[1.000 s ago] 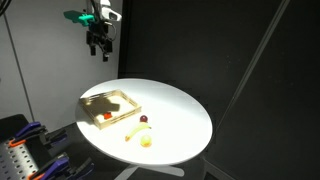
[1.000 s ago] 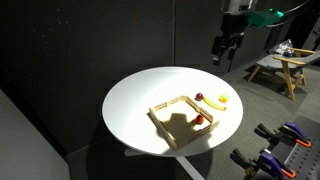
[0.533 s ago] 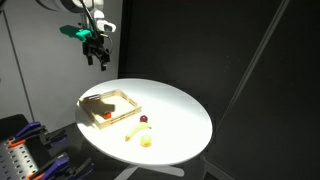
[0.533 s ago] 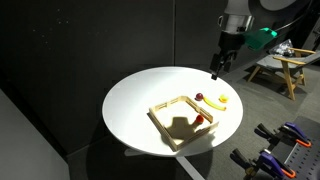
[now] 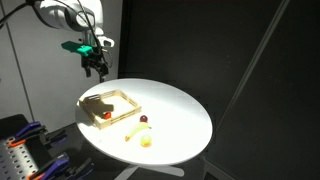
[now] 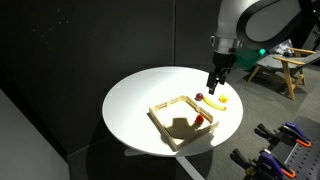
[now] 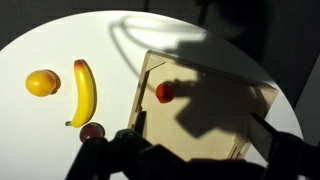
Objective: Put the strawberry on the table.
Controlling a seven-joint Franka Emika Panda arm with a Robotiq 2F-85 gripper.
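Observation:
The strawberry (image 7: 165,92) is a tiny bright red piece lying inside the square wooden tray (image 7: 215,95), near one wall. It also shows in both exterior views (image 5: 107,115) (image 6: 199,120). The tray (image 5: 112,97) (image 6: 172,106) rests on the round white table (image 5: 180,110) (image 6: 135,100) (image 7: 60,40). My gripper (image 5: 96,68) (image 6: 213,85) (image 7: 197,140) hangs in the air above the tray's edge, open and empty. Its shadow falls across the tray floor beside the strawberry.
A banana (image 7: 85,90) (image 5: 134,132), a pale yellow round fruit (image 7: 42,83) (image 5: 146,141) and a dark maroon fruit (image 7: 92,131) (image 5: 143,119) (image 6: 199,97) lie on the table beside the tray. Dark and grey walls stand behind the table. Clamps sit on a cart below (image 5: 25,150).
My gripper has come down and moved in toward the tray from high above the table's edge. It stays open. The fruits and the tray have not moved.

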